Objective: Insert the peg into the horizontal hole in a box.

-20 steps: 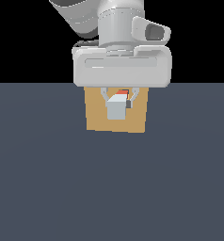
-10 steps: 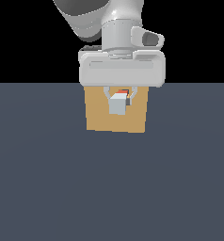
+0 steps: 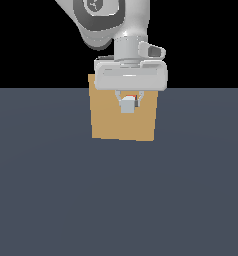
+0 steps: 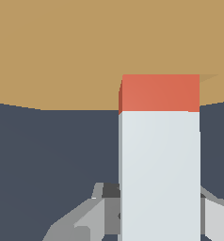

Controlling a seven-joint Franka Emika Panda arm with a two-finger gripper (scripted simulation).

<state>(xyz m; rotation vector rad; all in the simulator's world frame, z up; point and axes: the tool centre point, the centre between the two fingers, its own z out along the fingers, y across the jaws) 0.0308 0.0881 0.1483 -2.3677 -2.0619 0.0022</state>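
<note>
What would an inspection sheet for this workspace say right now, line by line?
Surface: flat dark grey-blue floor, no marks seen.
Job's things: tan block stands on the floor; bar, pale grey with an orange-red far end, points at the block's face. In the wrist view most of the orange-red half is out of sight at the block; the hole itself is not visible.
Clutter: nothing seen.
Claw: claw shut on the bar's grey half.
Cables: nothing seen.
Surroundings: plain black background above the floor.

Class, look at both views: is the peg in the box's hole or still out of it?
Partly in. In the wrist view, the peg's orange-red end runs into the tan box with only a short orange stretch left showing. The gripper holds the grey half.
</note>
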